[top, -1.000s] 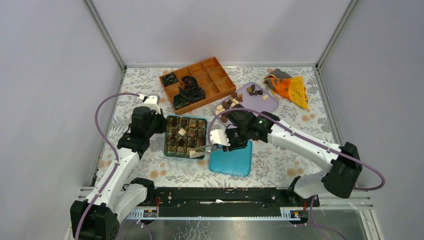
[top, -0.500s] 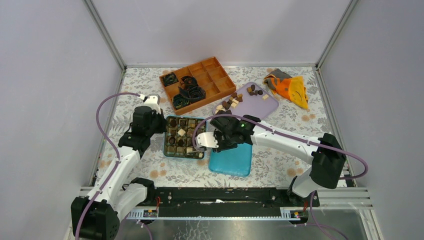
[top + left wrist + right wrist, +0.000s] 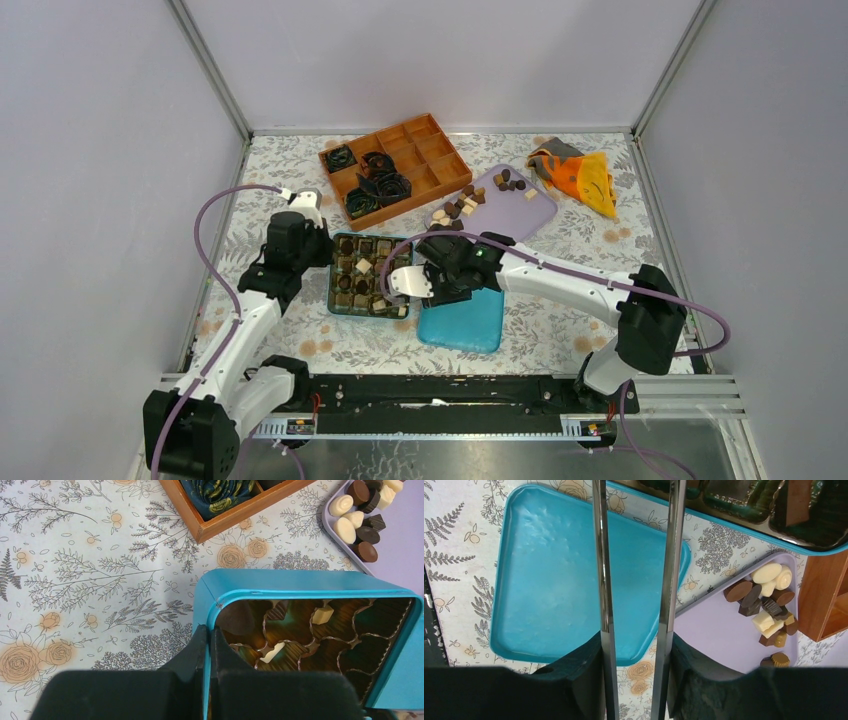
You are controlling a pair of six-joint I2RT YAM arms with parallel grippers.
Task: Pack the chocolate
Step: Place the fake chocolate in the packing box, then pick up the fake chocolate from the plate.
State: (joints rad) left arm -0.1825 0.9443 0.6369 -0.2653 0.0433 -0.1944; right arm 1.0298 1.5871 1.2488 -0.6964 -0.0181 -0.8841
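Note:
The chocolate lies in two places. Loose brown and cream pieces (image 3: 462, 205) sit on the purple tray (image 3: 515, 212), also seen in the right wrist view as pieces (image 3: 766, 607). Other pieces (image 3: 322, 615) sit in paper cups inside the teal tin (image 3: 369, 273). My left gripper (image 3: 209, 634) is shut on the tin's left wall (image 3: 205, 600). My right gripper (image 3: 392, 292) holds its long metal fingers (image 3: 600, 555) apart over the tin's near right corner. Their tips run off the top of the wrist view, and nothing shows between them.
The teal lid (image 3: 462, 318) lies flat just right of the tin, under my right arm. An orange wooden divider box (image 3: 395, 165) with dark rolled-up cloths stands behind the tin. An orange and grey cloth (image 3: 580, 175) lies at the back right.
My right gripper has sunk and turned a little over the tin's near right corner, and its fingers have parted a little. The left arm has stayed put.

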